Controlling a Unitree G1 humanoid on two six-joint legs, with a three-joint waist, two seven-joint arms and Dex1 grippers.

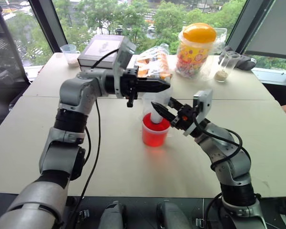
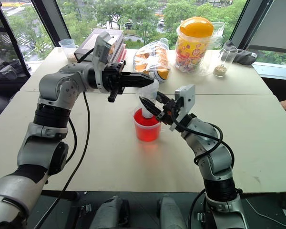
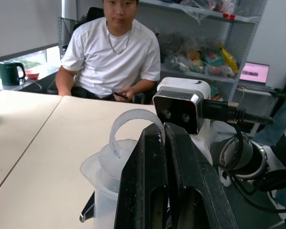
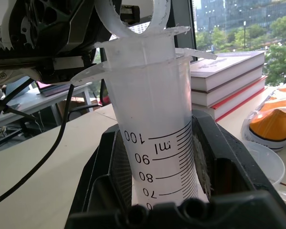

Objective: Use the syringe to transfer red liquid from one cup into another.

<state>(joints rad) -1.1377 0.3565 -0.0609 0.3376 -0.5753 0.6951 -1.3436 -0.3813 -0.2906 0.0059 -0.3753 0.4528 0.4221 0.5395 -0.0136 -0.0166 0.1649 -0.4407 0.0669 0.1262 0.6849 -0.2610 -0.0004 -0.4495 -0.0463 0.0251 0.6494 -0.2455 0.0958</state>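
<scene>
The syringe (image 1: pixel 157 114) stood upright with its lower end down in the red cup (image 1: pixel 155 134), and the right gripper (image 1: pixel 168 112) was clamped on its barrel; in the right wrist view the two black fingers pressed the marked barrel from both sides. The left gripper (image 1: pixel 158 86) reached in level from the left, above the cup, and its fingers (image 3: pixel 152 181) were closed on the ring of the plunger (image 3: pixel 133 125) at the top. I judge that the task was only at its first part: the syringe was placed in the red liquid (image 1: pixel 155 138) and both grips were ready, but the barrel looked pale and not red, so the drawing up seemed not yet done. The carrying over and emptying into the smaller clear cup were left, and I could not find that cup with certainty. For moving, the table (image 1: pixel 109 157) in front of the red cup was bare and wide, and its near edge was well apart from the cup. Farther back stood a snack bag (image 1: pixel 153 62), a stack of books (image 1: pixel 99 51), a yellow-lidded jar (image 1: pixel 196 46), a glass with grains (image 1: pixel 224 67) and a small cup (image 1: pixel 69 52) at the far left corner, so there was less room there.
</scene>
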